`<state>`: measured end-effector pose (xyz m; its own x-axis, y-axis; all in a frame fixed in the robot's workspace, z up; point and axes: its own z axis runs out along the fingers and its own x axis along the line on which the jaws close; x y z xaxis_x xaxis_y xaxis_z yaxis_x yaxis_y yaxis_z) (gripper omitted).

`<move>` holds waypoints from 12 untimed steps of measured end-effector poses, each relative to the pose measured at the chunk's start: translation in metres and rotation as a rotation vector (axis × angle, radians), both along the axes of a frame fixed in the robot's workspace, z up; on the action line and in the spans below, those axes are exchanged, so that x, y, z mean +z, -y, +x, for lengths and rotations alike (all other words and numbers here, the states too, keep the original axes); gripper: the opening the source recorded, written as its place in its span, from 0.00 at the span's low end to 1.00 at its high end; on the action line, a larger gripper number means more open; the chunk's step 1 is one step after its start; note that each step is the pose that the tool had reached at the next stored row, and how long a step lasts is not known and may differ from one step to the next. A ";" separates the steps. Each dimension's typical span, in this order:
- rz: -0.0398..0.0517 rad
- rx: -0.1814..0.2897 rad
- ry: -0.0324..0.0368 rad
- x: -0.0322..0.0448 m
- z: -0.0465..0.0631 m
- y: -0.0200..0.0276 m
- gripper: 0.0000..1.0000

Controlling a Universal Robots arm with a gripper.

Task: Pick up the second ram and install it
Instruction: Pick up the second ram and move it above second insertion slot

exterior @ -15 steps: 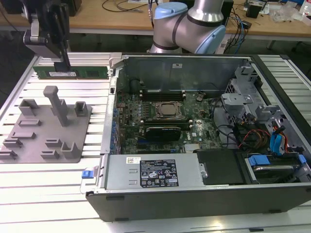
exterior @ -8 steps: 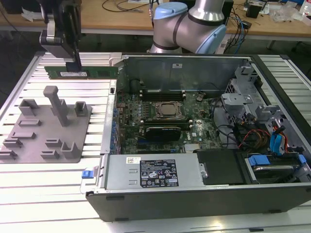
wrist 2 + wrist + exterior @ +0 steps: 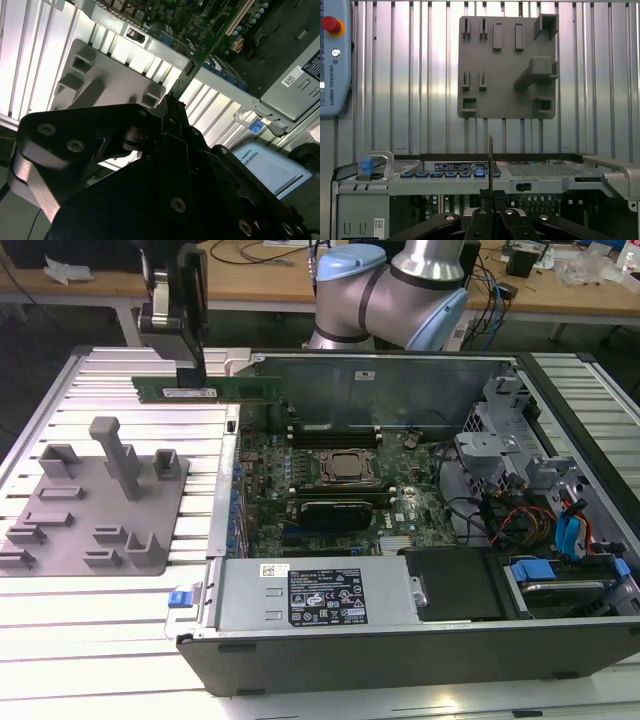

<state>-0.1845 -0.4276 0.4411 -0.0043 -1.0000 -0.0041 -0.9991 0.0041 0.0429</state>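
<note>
The open computer case (image 3: 400, 635) lies on the slatted table (image 3: 120, 640) with its motherboard (image 3: 330, 490) exposed. At the exterior view's left sits the grey holder tray (image 3: 60, 530) with its upright posts. The gripper (image 3: 190, 380) hangs between tray and case, its fingers clamped on the second ram (image 3: 245, 389). The ram is a thin green stick with a pale label, held level in the air and seen edge-on in the first wrist view (image 3: 490, 160).
</note>
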 end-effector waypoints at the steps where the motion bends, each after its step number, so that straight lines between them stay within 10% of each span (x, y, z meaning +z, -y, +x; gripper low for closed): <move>1: -0.0001 0.000 -0.0001 0.0000 0.003 0.0000 0.09; 12: -0.0001 0.000 -0.0002 -0.0004 0.049 0.0000 0.09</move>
<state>-0.1352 -0.4276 0.4407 -0.0044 -1.0000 -0.0040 -0.9991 0.0042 0.0431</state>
